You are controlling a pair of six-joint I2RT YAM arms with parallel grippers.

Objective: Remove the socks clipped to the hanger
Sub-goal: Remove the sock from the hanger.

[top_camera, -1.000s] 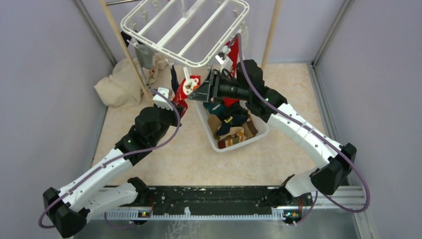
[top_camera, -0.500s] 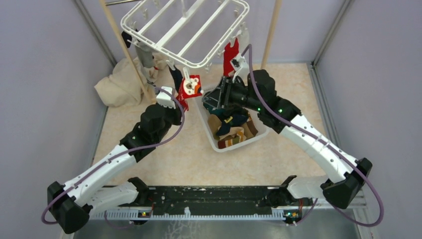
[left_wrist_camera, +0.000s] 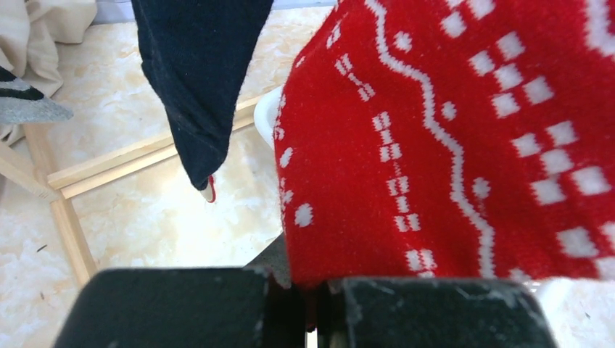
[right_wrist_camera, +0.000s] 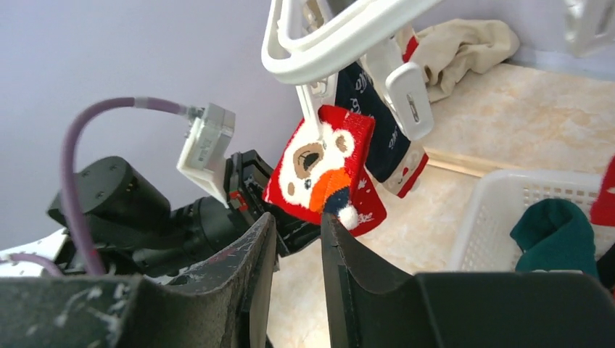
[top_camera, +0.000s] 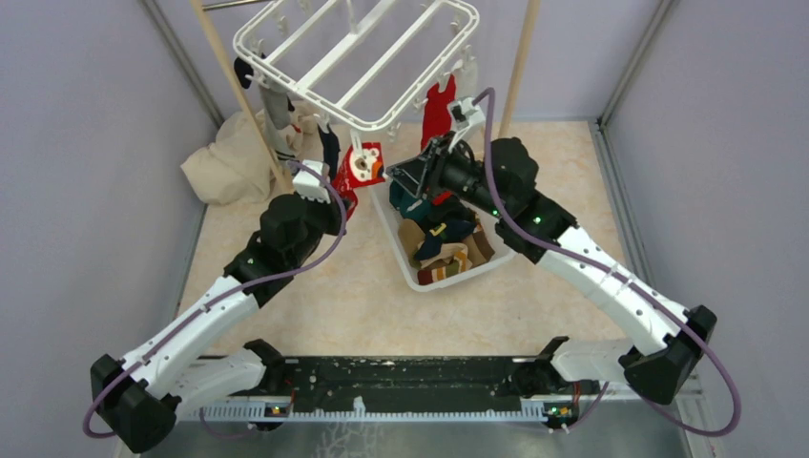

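hanger (top_camera: 353,57): far end cut off by overhead view's top edge.
red patterned sock (left_wrist_camera: 450,145): below hanger; top and right side out of left-wrist frame, hem hidden between left fingers (left_wrist_camera: 181,308).
navy sock (left_wrist_camera: 199,87): cuff, toward hanger, out of frame.
basket (top_camera: 467,270): side nearest hanger hidden under right arm (top_camera: 572,253).

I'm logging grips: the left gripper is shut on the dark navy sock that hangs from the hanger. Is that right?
Not quite. The left gripper is shut on the red patterned sock that hangs from the hanger, not the dark navy sock, which hangs free beside it. The left wrist view shows it.
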